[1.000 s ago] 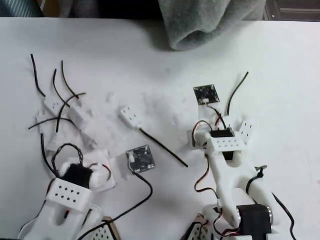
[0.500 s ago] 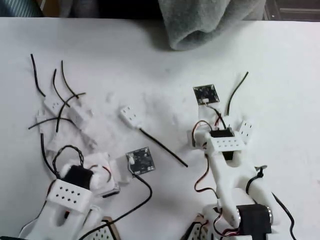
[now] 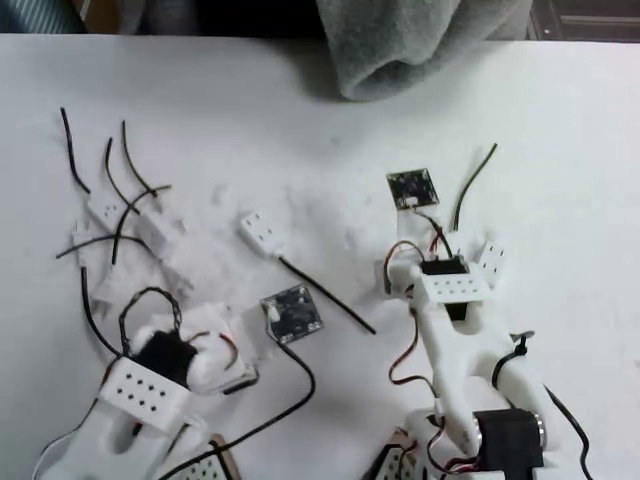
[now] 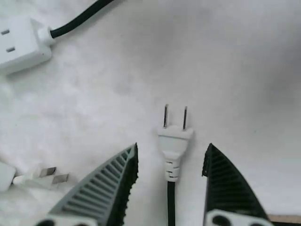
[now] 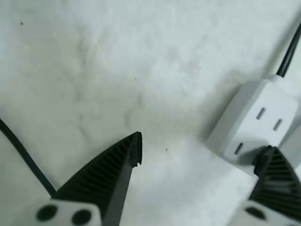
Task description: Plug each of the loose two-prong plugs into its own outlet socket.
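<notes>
Both spread wide, nothing pinched

Left gripper (image 4: 172, 149) fingers apart, straddling two-prong plug (image 4: 174, 141) flat on white table (image 4: 235, 56); prongs pointing away, black cord (image 4: 170, 207) trailing back between fingers. Outlet socket (image 4: 21, 42) well apart beyond. Right gripper (image 5: 203, 143) likewise gaping over bare table; second socket (image 5: 256, 117) just beside one fingertip, slots up

no readable text, labels or numbers

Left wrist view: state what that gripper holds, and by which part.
Nothing. The left gripper is open, straddling the white plug without touching it.
</notes>
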